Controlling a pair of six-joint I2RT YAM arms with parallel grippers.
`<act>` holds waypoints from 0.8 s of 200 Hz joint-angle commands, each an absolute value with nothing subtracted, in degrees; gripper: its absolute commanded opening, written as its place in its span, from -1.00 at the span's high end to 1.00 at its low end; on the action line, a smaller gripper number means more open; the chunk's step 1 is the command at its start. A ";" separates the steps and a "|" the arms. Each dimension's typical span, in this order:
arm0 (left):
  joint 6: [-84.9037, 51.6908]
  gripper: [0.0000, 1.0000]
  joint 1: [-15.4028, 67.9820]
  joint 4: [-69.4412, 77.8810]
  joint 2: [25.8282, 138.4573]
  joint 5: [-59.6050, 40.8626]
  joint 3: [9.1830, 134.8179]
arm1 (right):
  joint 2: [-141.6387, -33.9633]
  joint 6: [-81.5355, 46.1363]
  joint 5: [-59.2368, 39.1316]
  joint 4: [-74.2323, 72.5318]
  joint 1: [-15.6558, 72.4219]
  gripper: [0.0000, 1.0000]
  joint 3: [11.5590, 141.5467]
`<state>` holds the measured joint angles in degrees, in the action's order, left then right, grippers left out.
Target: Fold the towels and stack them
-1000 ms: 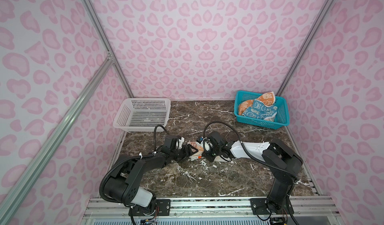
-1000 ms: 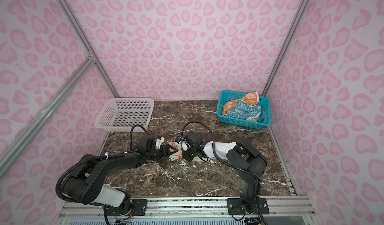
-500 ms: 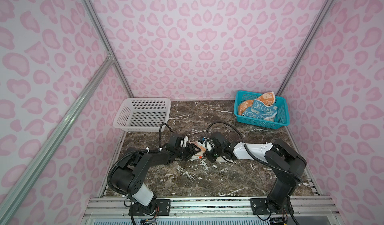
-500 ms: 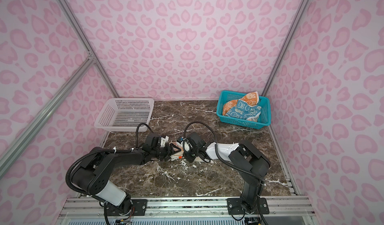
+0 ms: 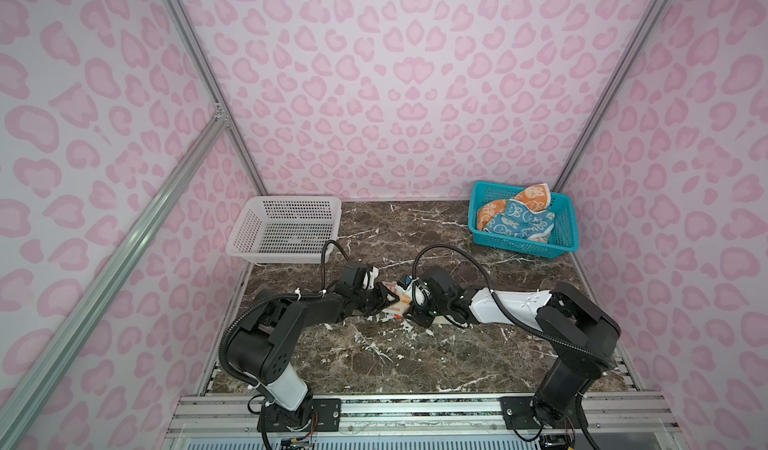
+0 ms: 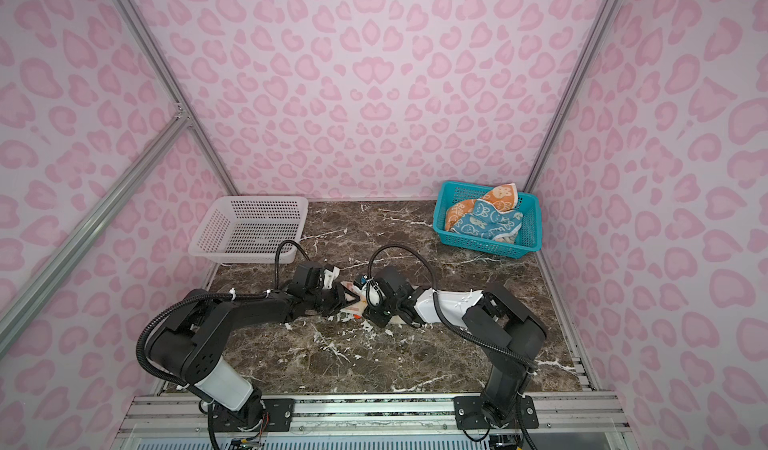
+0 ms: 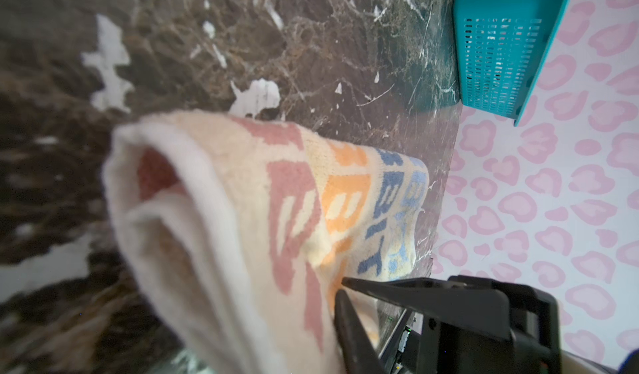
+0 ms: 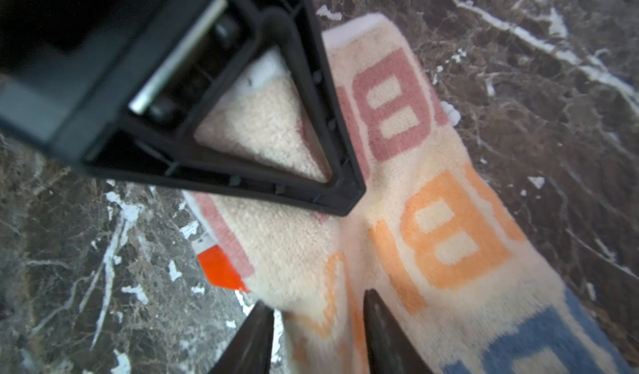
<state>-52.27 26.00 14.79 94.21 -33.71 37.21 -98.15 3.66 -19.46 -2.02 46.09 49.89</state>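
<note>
The left gripper (image 8: 351, 199) pinches the cream towel (image 8: 287, 237) (a pucker spreads from its tip). The right gripper (image 8: 316, 308) stands parted, the towel's edge between its fingers.

The cream towel (image 8: 283, 237) is showing big block letters: a pink B and an orange B are reading clearly in the right wrist view. In the left wrist view, blurred blue letters are seeming to end in B, I, T.

Left pincer (image 7: 340, 286) advanced, closed onto cream towel (image 7: 242, 199); right pincer (image 8: 316, 299) loosened, jaws parted.
</note>
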 commanded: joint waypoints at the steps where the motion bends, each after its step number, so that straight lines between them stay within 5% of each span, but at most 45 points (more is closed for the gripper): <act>1: -48.81 0.64 25.93 11.45 94.56 -33.97 39.11 | -96.30 1.50 -16.96 -4.53 46.14 -0.11 48.79; 24: -46.24 0.93 25.86 7.05 94.31 -34.06 40.92 | -92.72 -1.59 -12.24 -5.35 46.08 -0.46 46.71; 53: -39.96 0.93 25.75 -1.35 93.59 -32.76 45.05 | -89.06 -6.93 -9.96 -5.78 45.87 -0.71 45.18; 65: -36.82 0.93 25.75 -6.23 92.98 -31.72 47.61 | -87.97 -9.82 -8.83 -5.54 46.01 -0.98 44.93; 160: -15.62 0.93 20.39 -31.89 88.81 -24.44 69.65 | -76.78 -14.94 -2.83 -15.64 49.23 -0.99 38.44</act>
